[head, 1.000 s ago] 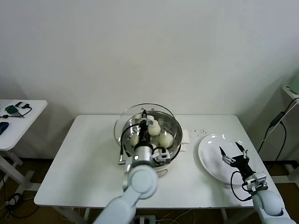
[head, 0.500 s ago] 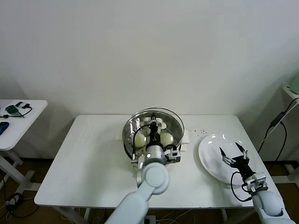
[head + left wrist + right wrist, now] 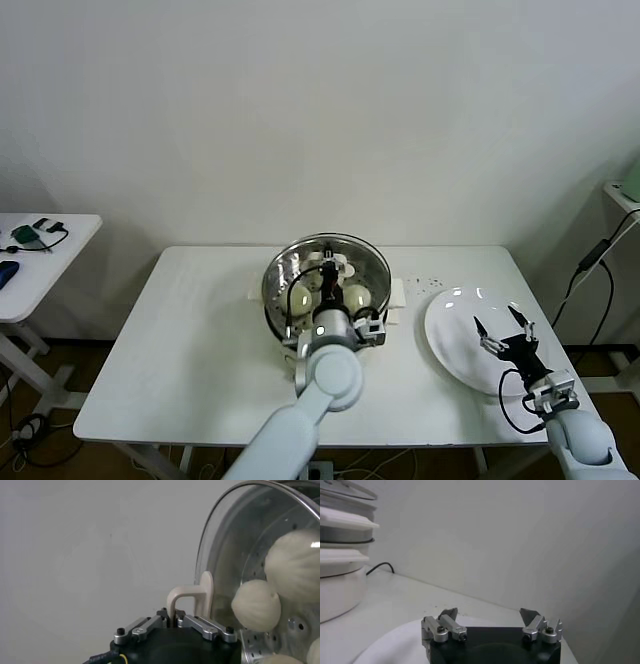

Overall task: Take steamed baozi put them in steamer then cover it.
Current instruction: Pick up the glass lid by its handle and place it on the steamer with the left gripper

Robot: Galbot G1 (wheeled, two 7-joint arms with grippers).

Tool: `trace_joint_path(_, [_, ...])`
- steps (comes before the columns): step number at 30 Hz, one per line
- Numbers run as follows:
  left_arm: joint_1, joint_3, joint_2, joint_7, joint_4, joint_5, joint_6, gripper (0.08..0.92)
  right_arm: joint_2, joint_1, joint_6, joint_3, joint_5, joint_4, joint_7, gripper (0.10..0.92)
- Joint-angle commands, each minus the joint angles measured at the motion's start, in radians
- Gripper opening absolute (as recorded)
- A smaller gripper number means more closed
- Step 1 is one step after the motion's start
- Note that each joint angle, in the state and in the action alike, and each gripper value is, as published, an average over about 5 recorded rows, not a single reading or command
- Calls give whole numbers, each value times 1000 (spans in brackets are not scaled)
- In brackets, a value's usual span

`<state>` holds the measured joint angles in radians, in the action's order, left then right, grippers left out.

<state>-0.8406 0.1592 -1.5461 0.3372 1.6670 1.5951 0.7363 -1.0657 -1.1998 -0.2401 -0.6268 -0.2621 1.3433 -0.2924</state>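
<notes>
Plain white wall behind; white rectangular surface (image 3: 190, 350) carrying everything.

Change since a second ago: cover (image 3: 328, 258) moved from tilted and offset toward the left edge to centred over steamer (image 3: 375, 305), near the far edge at mid-width. Appears seated or nearly so; contact all round not confirmed. Task judged near its end, release pending.

Left claw (image 3: 175, 619) clamped on the cover's white bar handle (image 3: 192, 592).

Right claw (image 3: 503, 325) spread wide, holding nothing, hovering over white plate (image 3: 450, 350) by the right edge; plate bare.

Steamed baozi (image 3: 256, 605) inside the steamer: round, smooth, pale cream, faintly ridged. Tray perforated, shiny steel. Cover clear glass, metal-rimmed. Steamer base matte white.
</notes>
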Motion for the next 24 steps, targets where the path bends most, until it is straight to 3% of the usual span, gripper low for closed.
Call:
trace_joint_path(1, [4,3,1,3,-18,5,49,150,0,2,-1,-2,2,-2,-1,823])
trace_joint_path(24, [0,13,11,-10,-37,0,49,150,-5,2,-4,-9,9,-5,-9,823])
